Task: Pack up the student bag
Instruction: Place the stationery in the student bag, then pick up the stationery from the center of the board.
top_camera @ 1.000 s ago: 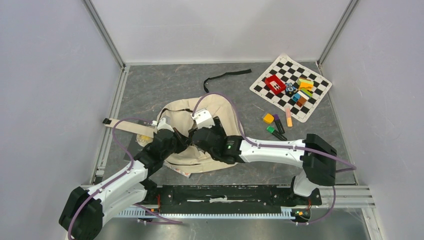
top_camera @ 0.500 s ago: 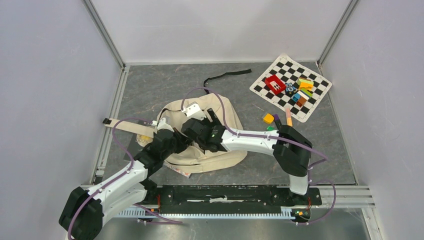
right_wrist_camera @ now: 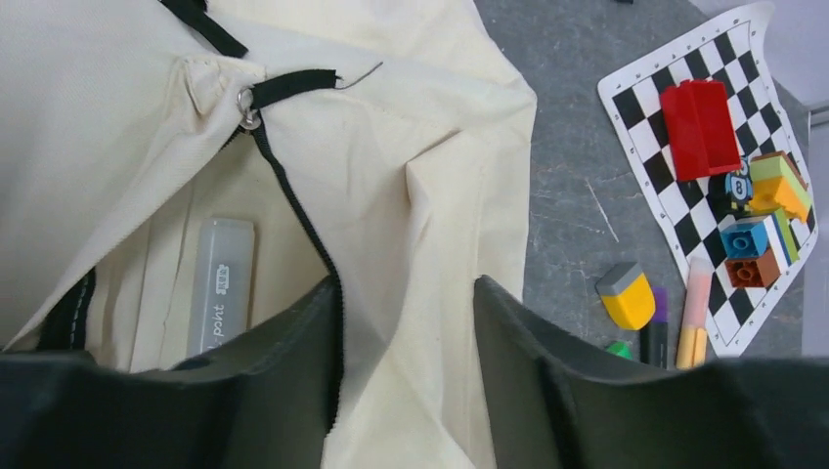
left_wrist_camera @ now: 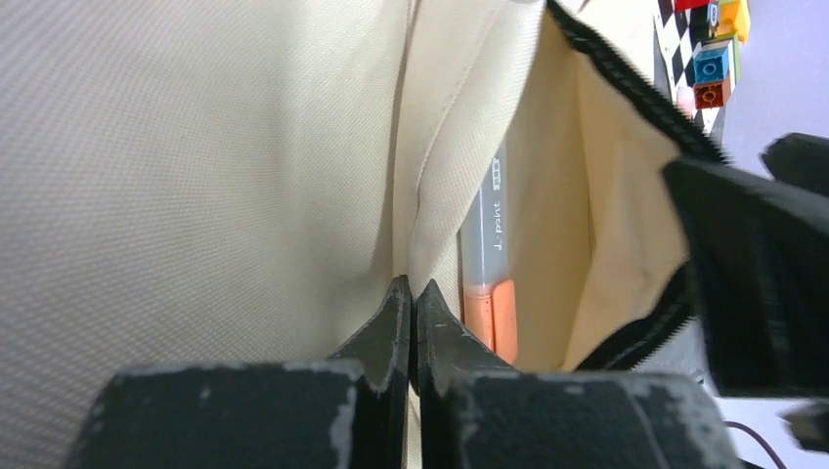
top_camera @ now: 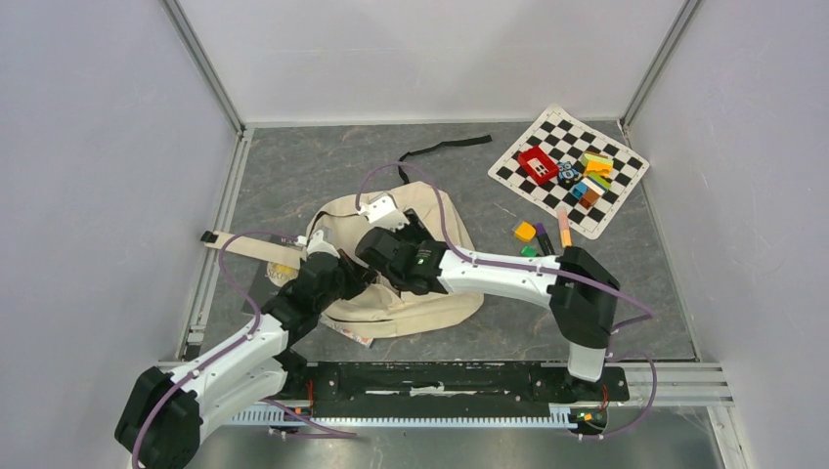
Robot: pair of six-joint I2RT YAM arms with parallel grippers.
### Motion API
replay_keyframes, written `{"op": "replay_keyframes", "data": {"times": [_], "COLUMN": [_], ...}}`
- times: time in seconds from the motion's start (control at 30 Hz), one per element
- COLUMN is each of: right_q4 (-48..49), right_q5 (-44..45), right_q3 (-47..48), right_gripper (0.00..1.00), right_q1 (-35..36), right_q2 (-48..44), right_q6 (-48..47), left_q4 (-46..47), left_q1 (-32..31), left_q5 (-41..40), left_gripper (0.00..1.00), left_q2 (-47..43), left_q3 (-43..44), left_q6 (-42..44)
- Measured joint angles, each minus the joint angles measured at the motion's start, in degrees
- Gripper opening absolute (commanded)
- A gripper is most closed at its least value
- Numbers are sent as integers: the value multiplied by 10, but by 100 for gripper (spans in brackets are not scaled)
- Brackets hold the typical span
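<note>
The student bag (top_camera: 411, 311), slack cream woven canvas edged with black zipper tape, lay crumpled mid-table. The left gripper (left_wrist_camera: 412, 293) reached in low, tips pinched together on a fold of its cloth, beside a translucent orange-capped marker (left_wrist_camera: 492, 264). The right gripper (right_wrist_camera: 406, 293) hung above the bag, fingers apart. Grey marbled table (top_camera: 323, 166), pale walls (top_camera: 88, 147)

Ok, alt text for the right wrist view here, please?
The right gripper, fingers apart, sits over a fold of the cream student bag beside its open black zipper; a grey marker lies inside. To the right on the grey table are loose highlighters and a checkered board holding a red block and coloured bricks.
</note>
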Motion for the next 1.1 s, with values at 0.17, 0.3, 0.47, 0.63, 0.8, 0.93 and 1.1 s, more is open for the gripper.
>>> {"op": "replay_keyframes", "data": {"times": [0.17, 0.3, 0.47, 0.63, 0.8, 0.93, 1.1], "right_q4": [-6, -6, -8, -7, -3, -2, -3], "right_q5": [-8, -23, -66, -158, -254, -312, -389], "right_q3": [0, 0, -1, -39, -92, -152, -254], "right_gripper": [38, 56, 90, 93, 91, 87, 84], "right_q1": [2, 1, -3, -38, -128, -229, -357], "right_q2": [-39, -47, -54, -132, -245, -305, -311], "right_q6": [-5, -7, -16, -28, -43, -64, -88], "left_q4": [0, -3, -25, -62, -89, -108, -113], "left_q1": [0, 0, 0, 1, 10, 17, 27], "left_q5": [0, 1, 16, 47, 95, 122, 143], "left_gripper": [2, 2, 2, 2, 2, 2, 2], "left_q2": [9, 23, 41, 78, 133, 167, 181], "left_q3": [0, 9, 40, 90, 139, 167, 176], "left_q6": [0, 1, 15, 55, 94, 119, 133]}}
